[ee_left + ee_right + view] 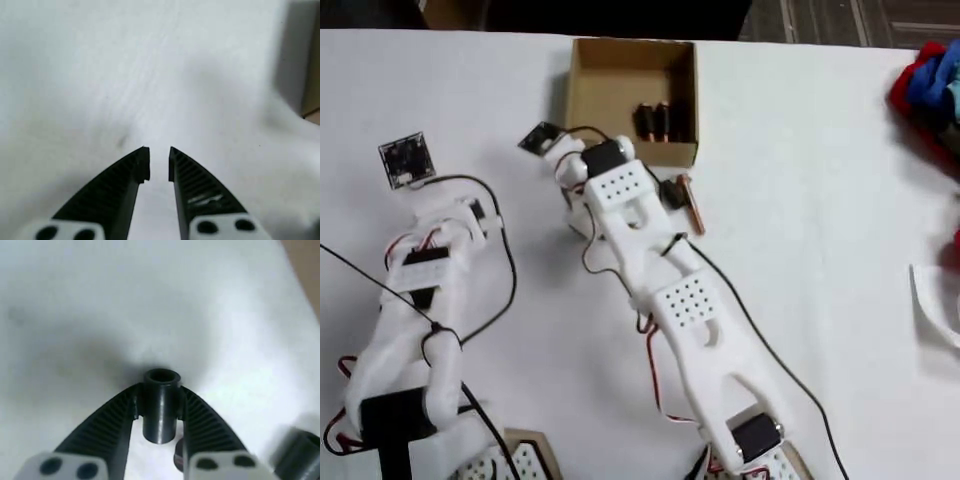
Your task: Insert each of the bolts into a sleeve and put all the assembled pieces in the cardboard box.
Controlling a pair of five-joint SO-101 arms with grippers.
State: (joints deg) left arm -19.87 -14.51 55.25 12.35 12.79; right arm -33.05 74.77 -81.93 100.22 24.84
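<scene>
White desk spreads under both arms, with folded coloured cloth at its far edge. The right end effector pinches a black sleeve across its barrel, upright with the open bore on top; held so, the hole seems meant to be presented for a bolt to drop in from above. A copper-coloured bolt lies flat on the desk just beside this end effector, and a second black sleeve stands near the same side of it, so the next pairing looks ready to hand. Just beyond the right end effector sits the cardboard box, open-topped, with two assembled pieces lying side by side against the wall nearest the bolt; the rest of its floor is bare. The left end effector hovers over bare desk, well apart from the parts, its fingers spread by a narrow gap and gripping nothing. It would probably have to fetch the bolt, since the right one is occupied.
</scene>
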